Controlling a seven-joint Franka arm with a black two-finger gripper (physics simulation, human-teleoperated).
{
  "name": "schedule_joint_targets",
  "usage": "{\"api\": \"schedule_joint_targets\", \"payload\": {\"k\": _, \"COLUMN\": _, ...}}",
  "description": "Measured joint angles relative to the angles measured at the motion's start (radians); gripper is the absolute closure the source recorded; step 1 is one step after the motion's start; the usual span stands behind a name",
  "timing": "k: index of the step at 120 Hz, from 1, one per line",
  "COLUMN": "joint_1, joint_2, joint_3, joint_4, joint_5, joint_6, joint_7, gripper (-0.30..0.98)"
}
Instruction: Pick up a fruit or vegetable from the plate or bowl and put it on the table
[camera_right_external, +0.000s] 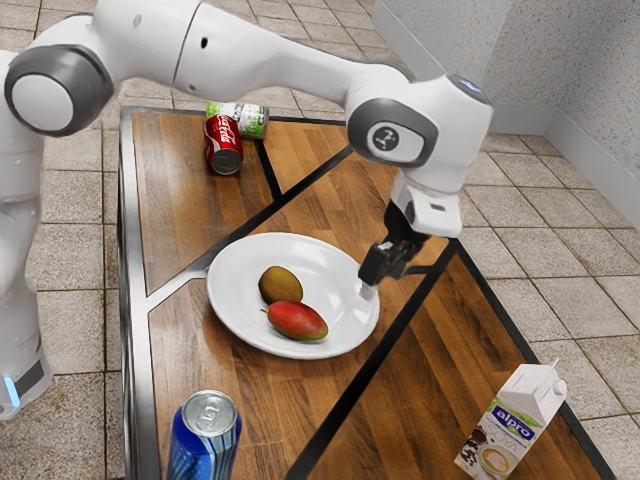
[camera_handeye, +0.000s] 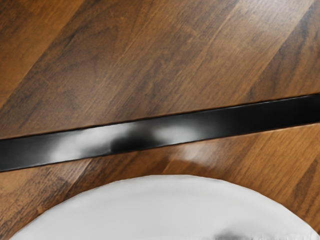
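- Blue can (camera_right_external: 204, 440) standing closest to the camera
- wooden table (camera_right_external: 190, 210) under everything
- white plate (camera_right_external: 335, 300) on it, both mangoes there
- gripper (camera_right_external: 374, 276) hanging by the plate's rim, honestly can't tell if it's open or closed
- carton (camera_right_external: 512, 422), upright
- Coke (camera_right_external: 223, 140) and green can (camera_right_external: 252, 118), both tipped over
- red mango (camera_right_external: 297, 320), brownish one (camera_right_external: 281, 284) right beside it

1. Plate (camera_right_external: 335, 285): white, round, upright; centre of the exterior view, lower edge of the wrist view.
2. Brown mango (camera_right_external: 279, 284): greenish, whole, on the plate, left of centre.
3. Red mango (camera_right_external: 298, 322): green-tinged, whole, lying lengthwise just below it, stem tip leftward.
4. Table (camera_right_external: 190, 220): wood, black strips.
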Motion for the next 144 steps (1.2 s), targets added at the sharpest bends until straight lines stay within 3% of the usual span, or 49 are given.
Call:
{"api": "schedule_joint_targets", "payload": {"k": 40, "joint_1": -0.017, "joint_2": -0.204, "joint_3": -0.02, "joint_4": -0.31, "joint_5": -0.033, "joint_6": 0.111, "joint_7": 0.108, "gripper": 0.0}}
{"api": "schedule_joint_targets", "payload": {"k": 106, "joint_1": 0.002, "joint_2": -0.405, "joint_3": 0.01, "joint_4": -0.556, "joint_5": -0.083, "joint_6": 0.164, "joint_7": 0.204, "gripper": 0.0}}
{"api": "schedule_joint_targets", "payload": {"k": 144, "joint_1": 0.002, "joint_2": -0.428, "joint_3": 0.017, "joint_4": -0.594, "joint_5": -0.09, "joint_6": 0.179, "joint_7": 0.233, "gripper": 0.0}}
